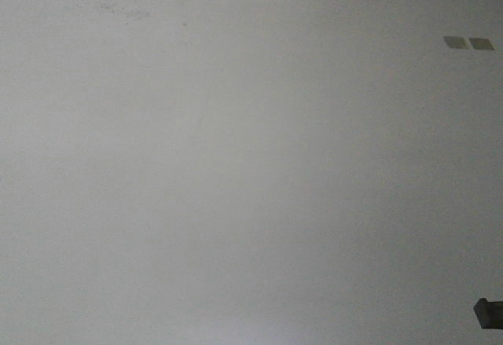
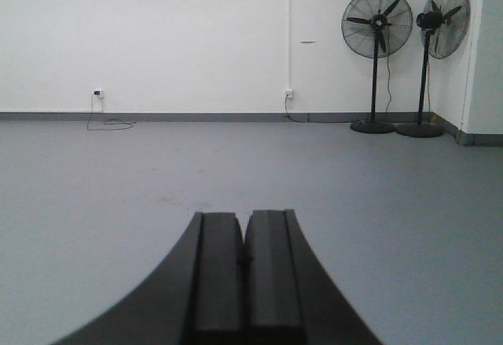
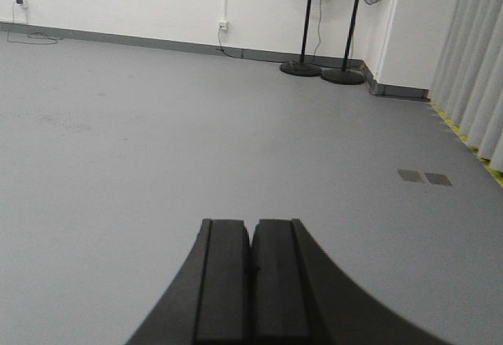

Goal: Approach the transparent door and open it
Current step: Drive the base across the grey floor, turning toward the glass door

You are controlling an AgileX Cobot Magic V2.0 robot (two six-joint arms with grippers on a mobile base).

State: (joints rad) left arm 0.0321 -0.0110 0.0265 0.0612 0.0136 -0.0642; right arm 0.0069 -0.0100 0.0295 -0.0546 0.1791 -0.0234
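**Transparent door: outside all three of my views.**

My front camera takes in only bare grey floor (image 1: 236, 164). My left wrist view looks across that floor to a white wall (image 2: 157, 31) with two pedestal fans (image 2: 377, 23) at its right end. My right wrist view shows the same corner, with a pale pleated curtain (image 3: 475, 54) along the right edge. I can't make out a glass panel, white frame or hooked handle anywhere, so I cannot tell the door's look, state, pose or place.
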